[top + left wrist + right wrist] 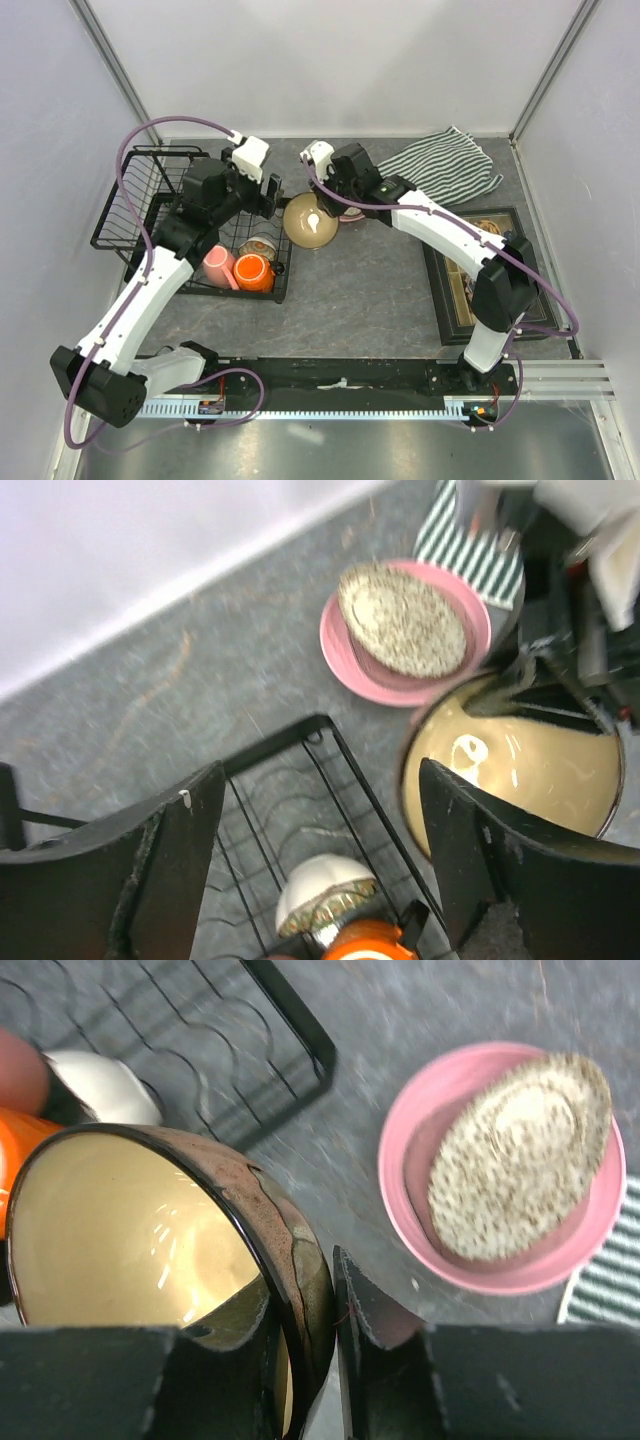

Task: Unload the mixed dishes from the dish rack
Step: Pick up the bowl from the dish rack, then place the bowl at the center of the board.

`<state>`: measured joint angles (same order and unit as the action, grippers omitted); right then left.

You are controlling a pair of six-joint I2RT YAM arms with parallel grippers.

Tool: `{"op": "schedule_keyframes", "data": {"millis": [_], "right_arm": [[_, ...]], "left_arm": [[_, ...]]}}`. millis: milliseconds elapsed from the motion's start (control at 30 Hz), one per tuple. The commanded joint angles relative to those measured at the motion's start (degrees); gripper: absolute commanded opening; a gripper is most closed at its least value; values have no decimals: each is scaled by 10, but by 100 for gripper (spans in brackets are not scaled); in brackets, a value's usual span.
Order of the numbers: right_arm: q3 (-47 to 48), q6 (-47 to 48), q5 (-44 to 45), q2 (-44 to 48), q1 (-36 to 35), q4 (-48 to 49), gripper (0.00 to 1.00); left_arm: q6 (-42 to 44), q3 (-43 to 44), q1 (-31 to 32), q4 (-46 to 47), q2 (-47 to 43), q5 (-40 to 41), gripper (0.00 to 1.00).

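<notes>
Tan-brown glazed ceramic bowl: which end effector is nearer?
Right. The right end effector pinches the rim of the tan-brown bowl, one finger inside. The left end effector hangs open beside it, above the black wire dish rack.

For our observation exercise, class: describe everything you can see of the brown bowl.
The bowl is round and looks like glazed ceramic: glossy cream inside with a glare spot, mottled brown outside, a thin dark rim. It is empty and opens upward, just off the dish rack, near the pink plate. The right arm's fingers pinch its rim, one inside, one outside. The left arm's fingers are open beside it. It is held up off the table.
</notes>
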<state>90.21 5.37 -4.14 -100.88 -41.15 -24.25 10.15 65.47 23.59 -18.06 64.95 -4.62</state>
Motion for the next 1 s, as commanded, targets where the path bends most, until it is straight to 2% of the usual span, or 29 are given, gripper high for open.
{"op": "schedule_keyframes", "data": {"millis": [0,200,400,600,833,967], "right_arm": [[14,-1,-12,17,35,10,0],[-2,29,-38,29,85,-66,0],[-36,67,-79,28,168,-106,0],[-66,123,-111,2,200,-129,0],[-66,176,-146,-52,232,-163,0],[-54,193,-195,-88,245,-174,0]], "left_arm": [[42,46,-4,16,-14,-9,87],[129,52,-5,-43,-18,-72,88],[187,22,-5,-82,-30,-116,88],[202,3,-5,-94,-30,-136,88],[205,-10,-5,-102,-32,-145,88],[206,-14,-4,-102,-32,-150,88]]}}
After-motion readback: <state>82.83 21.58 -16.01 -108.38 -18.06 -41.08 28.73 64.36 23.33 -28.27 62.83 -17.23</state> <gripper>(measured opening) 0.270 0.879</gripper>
